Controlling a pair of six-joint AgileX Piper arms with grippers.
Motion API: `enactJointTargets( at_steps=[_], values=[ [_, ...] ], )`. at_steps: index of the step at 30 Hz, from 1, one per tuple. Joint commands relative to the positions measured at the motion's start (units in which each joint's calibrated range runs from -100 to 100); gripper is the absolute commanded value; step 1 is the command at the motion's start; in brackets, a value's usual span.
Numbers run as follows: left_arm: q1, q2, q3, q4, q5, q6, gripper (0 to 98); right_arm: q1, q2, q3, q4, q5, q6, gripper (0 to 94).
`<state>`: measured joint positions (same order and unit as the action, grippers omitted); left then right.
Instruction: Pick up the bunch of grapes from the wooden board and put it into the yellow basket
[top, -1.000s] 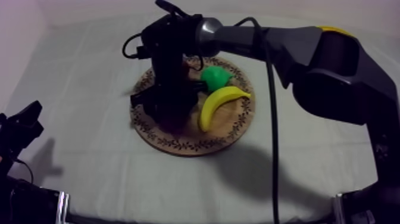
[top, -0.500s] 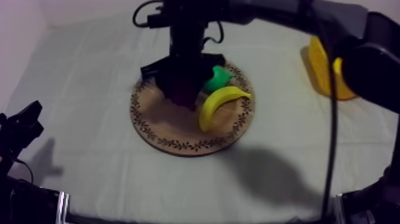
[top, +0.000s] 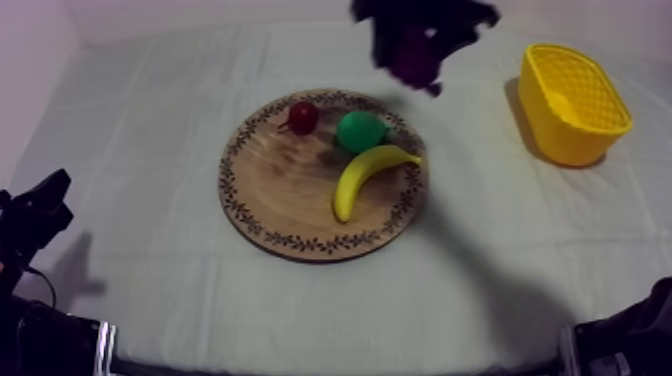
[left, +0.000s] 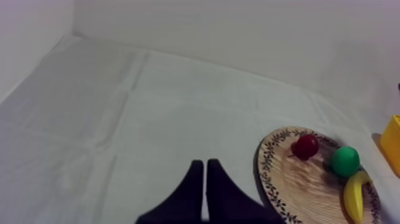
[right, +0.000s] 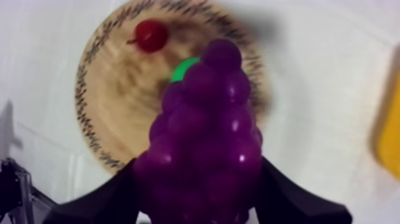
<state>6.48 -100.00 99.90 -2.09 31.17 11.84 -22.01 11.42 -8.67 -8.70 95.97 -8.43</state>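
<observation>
My right gripper (top: 415, 50) hangs high over the cloth between the round wooden board (top: 270, 210) and the yellow basket (top: 572, 102), shut on the purple bunch of grapes (top: 413, 57). In the right wrist view the grapes (right: 205, 143) sit between my black fingers (right: 110, 193), with the board (right: 113, 101) below. On the board lie a small red fruit (top: 303, 117), a green pear (top: 360, 131) and a banana (top: 368, 175). My left gripper (top: 40, 205) rests low at the table's left, its fingers (left: 203, 190) together as a narrow wedge.
The basket stands at the far right of the table, and its edge (left: 391, 143) shows beyond the board (left: 297, 179) in the left wrist view. Grey-white cloth (top: 150, 130) spreads left of the board and in front of it.
My right gripper has lifted the bunch of grapes off the board and carried it up and to the right, toward the basket. The red fruit is uncovered. The left arm has not moved.
</observation>
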Motion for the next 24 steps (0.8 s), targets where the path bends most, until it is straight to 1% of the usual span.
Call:
enactJointTargets(
  at_steps=[1,7,13,19,24],
  values=[
    [0.0,0.0,0.0,-0.04,0.0,0.0,0.1,4.6,-6.9,2.1,0.5,-0.3,2.3,42.8],
    [0.0,0.0,0.0,-0.04,0.0,0.0,0.1,11.9,-14.3,6.2,2.6,-1.7,7.1,44.3],
    [0.0,0.0,0.0,-0.04,0.0,0.0,0.1,18.0,-18.3,8.3,4.3,-4.4,11.7,43.6],
    [0.0,0.0,0.0,-0.04,0.0,0.0,0.1,23.1,-19.4,9.1,5.4,-6.4,15.9,43.7],
    [0.0,0.0,0.0,-0.04,0.0,0.0,0.1,26.7,-18.2,9.5,5.5,-8.1,18.6,44.2]
  ],
)
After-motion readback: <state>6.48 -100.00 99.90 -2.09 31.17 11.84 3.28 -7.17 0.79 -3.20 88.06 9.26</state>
